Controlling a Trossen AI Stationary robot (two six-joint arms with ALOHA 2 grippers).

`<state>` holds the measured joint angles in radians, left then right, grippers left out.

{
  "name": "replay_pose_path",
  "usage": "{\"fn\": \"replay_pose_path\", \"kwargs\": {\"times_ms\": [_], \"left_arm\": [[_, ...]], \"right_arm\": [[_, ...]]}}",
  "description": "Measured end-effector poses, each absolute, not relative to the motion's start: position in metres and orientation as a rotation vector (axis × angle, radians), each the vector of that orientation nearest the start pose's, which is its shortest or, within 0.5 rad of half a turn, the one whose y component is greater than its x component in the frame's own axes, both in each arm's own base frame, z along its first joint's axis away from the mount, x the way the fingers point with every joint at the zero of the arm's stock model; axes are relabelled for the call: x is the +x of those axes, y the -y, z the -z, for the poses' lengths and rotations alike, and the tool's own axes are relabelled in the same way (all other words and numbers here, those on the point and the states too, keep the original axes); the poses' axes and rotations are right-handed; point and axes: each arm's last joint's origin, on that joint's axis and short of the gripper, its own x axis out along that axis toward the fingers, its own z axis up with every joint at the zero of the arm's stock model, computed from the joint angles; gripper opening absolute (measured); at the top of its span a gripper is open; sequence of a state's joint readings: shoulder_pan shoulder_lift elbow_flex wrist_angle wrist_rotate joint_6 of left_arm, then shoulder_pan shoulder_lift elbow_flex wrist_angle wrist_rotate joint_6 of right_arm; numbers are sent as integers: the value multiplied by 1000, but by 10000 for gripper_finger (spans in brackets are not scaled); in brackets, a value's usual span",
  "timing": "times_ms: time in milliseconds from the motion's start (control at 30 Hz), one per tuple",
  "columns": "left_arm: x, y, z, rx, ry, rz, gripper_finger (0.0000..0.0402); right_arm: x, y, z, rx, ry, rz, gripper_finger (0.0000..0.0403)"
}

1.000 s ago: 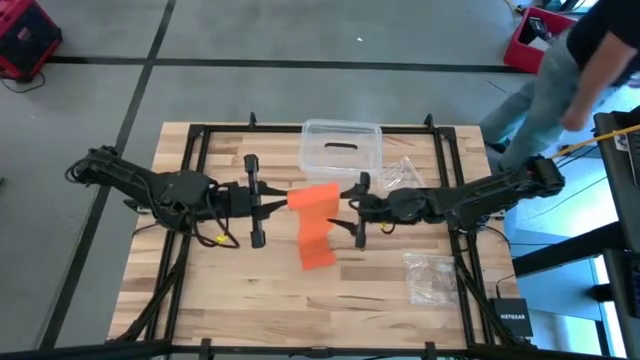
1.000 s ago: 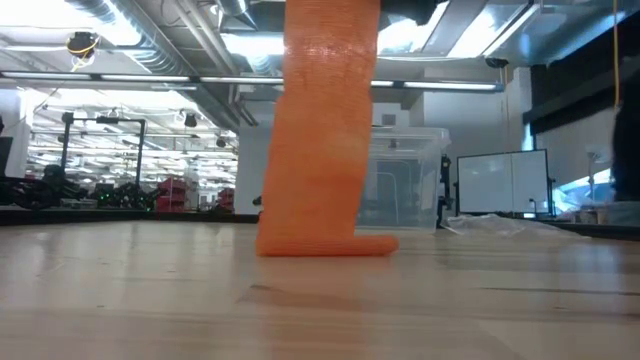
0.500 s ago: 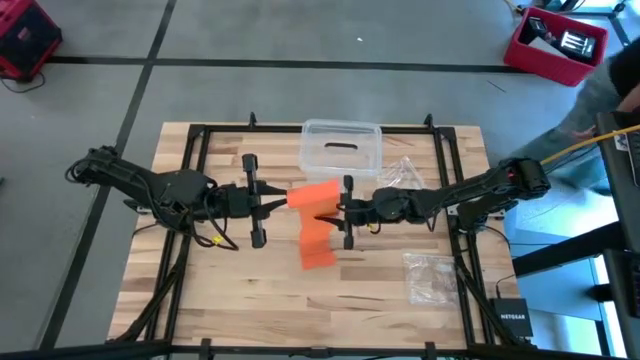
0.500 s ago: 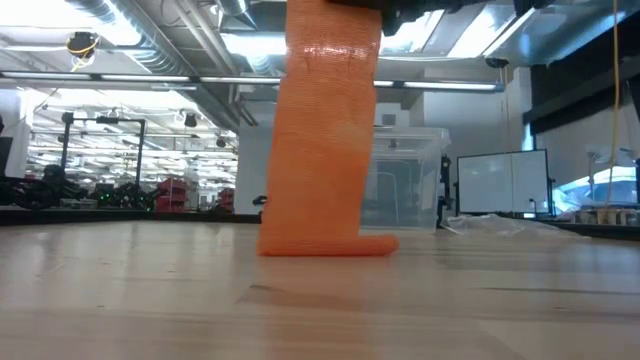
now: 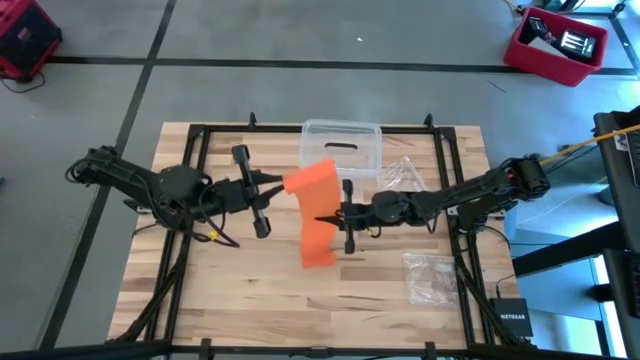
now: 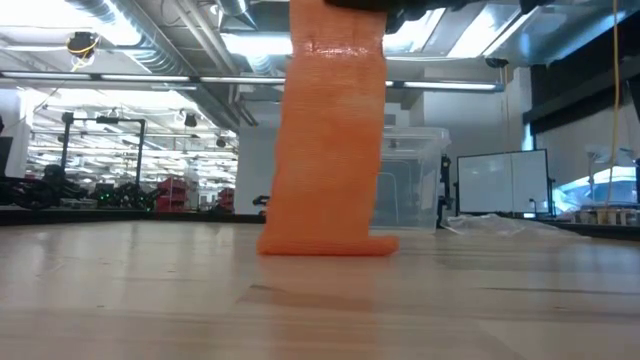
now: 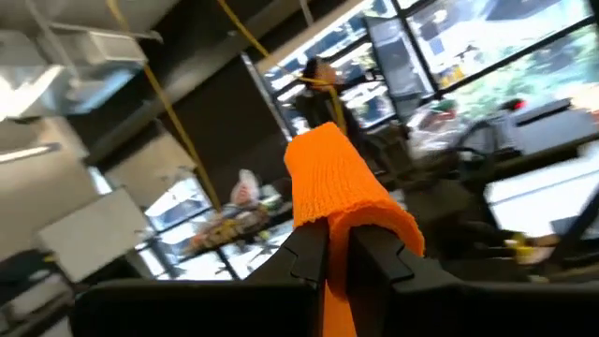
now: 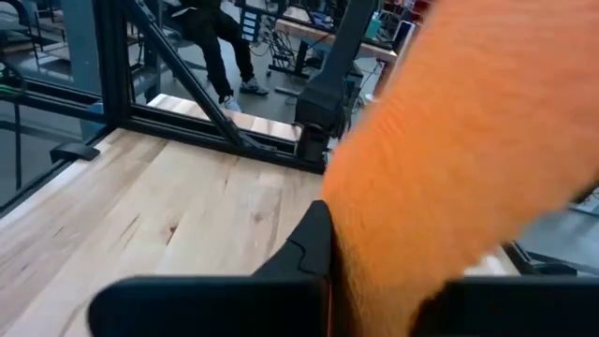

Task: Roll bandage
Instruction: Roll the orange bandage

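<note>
From above, the left gripper (image 5: pixel 283 186) was clamped on the bandage (image 5: pixel 316 215) at its raised end, the right gripper (image 5: pixel 322 217) closed on its middle; behind stood a clear plastic box (image 5: pixel 341 149), contents unclear. Low down, the bandage (image 6: pixel 333 140) hung to the table (image 6: pixel 300 300)

Both arms reach inward over the table's middle, left end effector (image 5: pixel 272 187) and right end effector (image 5: pixel 328 217) each clamped.
</note>
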<state>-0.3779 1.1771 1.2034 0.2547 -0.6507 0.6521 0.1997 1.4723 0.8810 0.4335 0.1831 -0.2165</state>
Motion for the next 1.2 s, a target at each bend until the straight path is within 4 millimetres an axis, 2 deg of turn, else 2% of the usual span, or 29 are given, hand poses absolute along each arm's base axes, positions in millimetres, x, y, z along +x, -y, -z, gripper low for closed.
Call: {"fn": "replay_pose_path", "kwargs": {"times_ms": [133,333,633,867,1200], "left_arm": [[233,73,-446,516,180,-386,17],[222,64,-455,559,184,-485,17],[217,47,-459,641,115,-622,17],[223,32,-448,736,-31,-702,14],[236,15,-411,809,-241,-712,8]], "right_arm": [[319,-68,-265,-252,-148,-26,20],[316,-83,-268,-270,-129,-64,6],[316,-106,-292,-290,-116,-133,5],[314,-125,-315,-337,-184,-201,4],[303,-151,-364,-428,-163,-290,3]]}}
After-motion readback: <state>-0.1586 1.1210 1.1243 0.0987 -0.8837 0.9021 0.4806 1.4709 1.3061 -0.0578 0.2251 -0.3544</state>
